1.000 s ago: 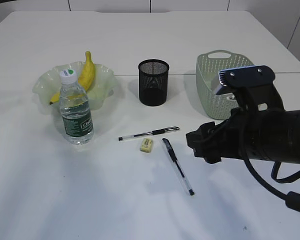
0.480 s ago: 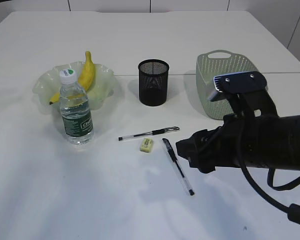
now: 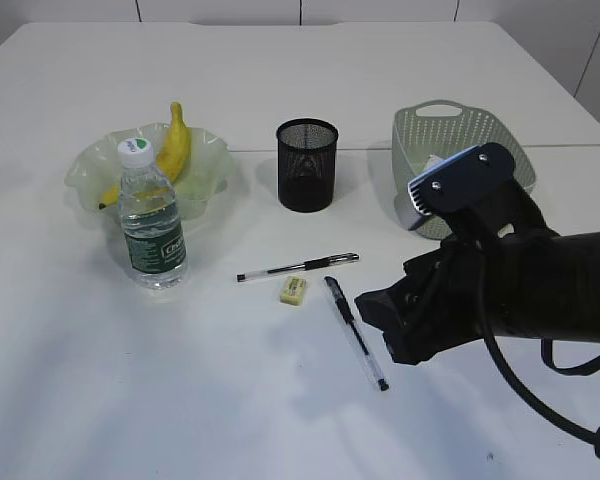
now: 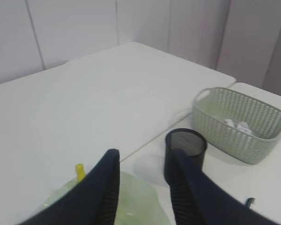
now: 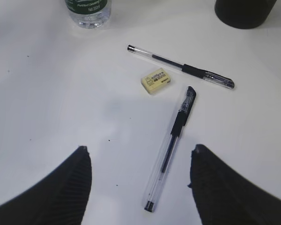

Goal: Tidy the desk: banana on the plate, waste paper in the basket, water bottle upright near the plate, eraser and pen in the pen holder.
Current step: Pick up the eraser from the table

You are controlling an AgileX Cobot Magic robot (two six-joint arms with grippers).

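Note:
A banana lies on the green plate, and a water bottle stands upright in front of it. The black mesh pen holder stands mid-table. A yellow eraser and two pens lie on the table. White waste paper sits in the green basket. My right gripper is open above the nearer pen, which lies between its fingers, closer to the right one. My left gripper is open and empty above the plate.
The right arm covers the table's front right and stands in front of the basket. In the right wrist view the eraser and the other pen lie just beyond the nearer pen. The left arm is out of the exterior view.
My right gripper has moved left and down toward the nearer pen, and its wrist has tilted. The objects on the table have not moved.

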